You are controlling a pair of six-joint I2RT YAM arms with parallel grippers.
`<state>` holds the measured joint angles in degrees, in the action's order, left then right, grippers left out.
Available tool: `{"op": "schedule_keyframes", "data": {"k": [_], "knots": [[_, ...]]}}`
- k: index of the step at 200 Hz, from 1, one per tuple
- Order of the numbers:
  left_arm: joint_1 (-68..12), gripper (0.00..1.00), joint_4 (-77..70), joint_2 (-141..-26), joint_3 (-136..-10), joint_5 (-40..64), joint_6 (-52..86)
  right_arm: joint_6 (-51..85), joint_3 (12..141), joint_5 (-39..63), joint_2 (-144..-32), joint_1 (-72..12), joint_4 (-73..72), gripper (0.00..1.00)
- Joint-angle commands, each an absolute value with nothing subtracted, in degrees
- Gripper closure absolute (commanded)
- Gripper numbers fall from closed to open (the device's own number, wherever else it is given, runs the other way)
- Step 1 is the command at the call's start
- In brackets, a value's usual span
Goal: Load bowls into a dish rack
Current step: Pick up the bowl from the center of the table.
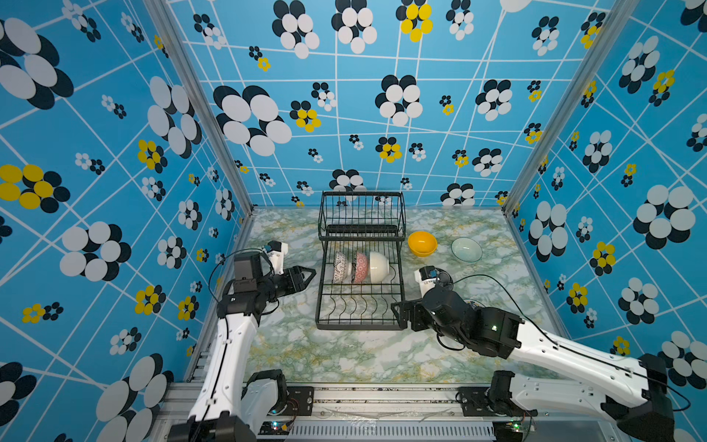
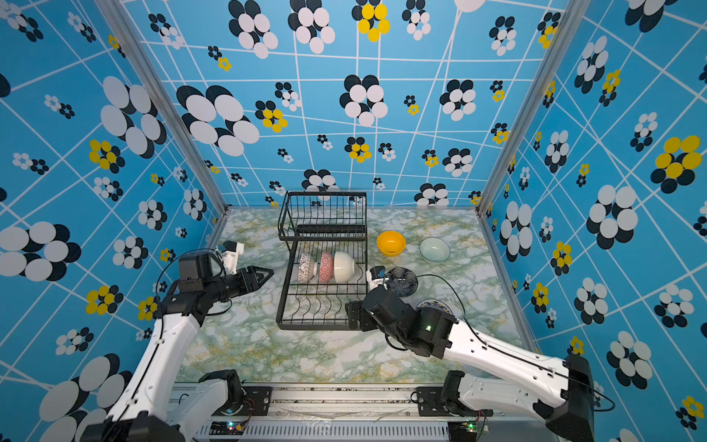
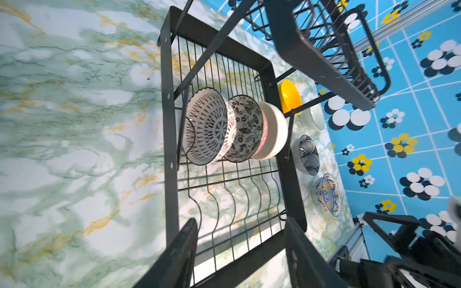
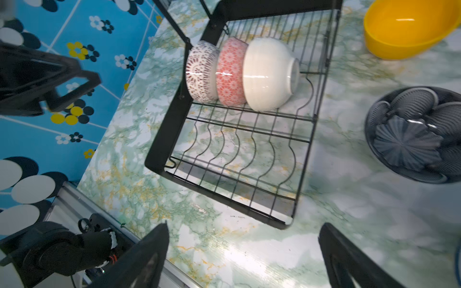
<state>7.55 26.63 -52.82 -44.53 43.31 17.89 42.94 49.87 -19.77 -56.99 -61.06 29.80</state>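
Note:
The black wire dish rack [image 1: 361,325] stands mid-table. Three bowls lean on edge in its lower tray: black-and-white patterned [image 1: 340,267], pink-red [image 1: 359,267] and cream-white [image 1: 380,266]. To the rack's right, a yellow bowl [image 1: 422,243] and a clear glass bowl [image 1: 466,249] sit on the table. Nearer are a dark navy bowl [image 2: 401,281] and a blue-yellow patterned bowl [image 2: 434,305], which the right arm partly hides. My left gripper [image 1: 310,273] hovers just left of the rack, open and holding nothing [image 3: 240,220]. My right gripper [image 1: 398,315] is at the rack's front right corner, wide open and holding nothing [image 4: 243,227].
The rack's raised basket [image 1: 361,214] stands at the back, over the tray's far end. Patterned blue walls [image 1: 114,229] close in the left, back and right sides. A black cable [image 1: 493,281] loops over the table behind the right arm. A metal rail [image 1: 382,398] runs along the front edge.

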Motion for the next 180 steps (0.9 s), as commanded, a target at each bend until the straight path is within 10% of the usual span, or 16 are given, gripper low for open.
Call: {"op": "schedule_keyframes", "data": {"k": [1,50,180], "knots": [[7.64,0.35,31.20,-49.40,-41.32,49.59,16.94,47.61,46.17,-22.29,-52.87,-58.86,36.89,0.05],[-4.45,0.00,26.66,-40.65,-37.72,50.53,15.87,50.45,41.95,-21.41,-50.61,-49.92,42.09,0.07],[-15.20,0.01,30.41,-37.76,-38.90,45.35,12.55,35.86,43.66,-11.28,-59.10,-24.70,34.27,0.43]]}}
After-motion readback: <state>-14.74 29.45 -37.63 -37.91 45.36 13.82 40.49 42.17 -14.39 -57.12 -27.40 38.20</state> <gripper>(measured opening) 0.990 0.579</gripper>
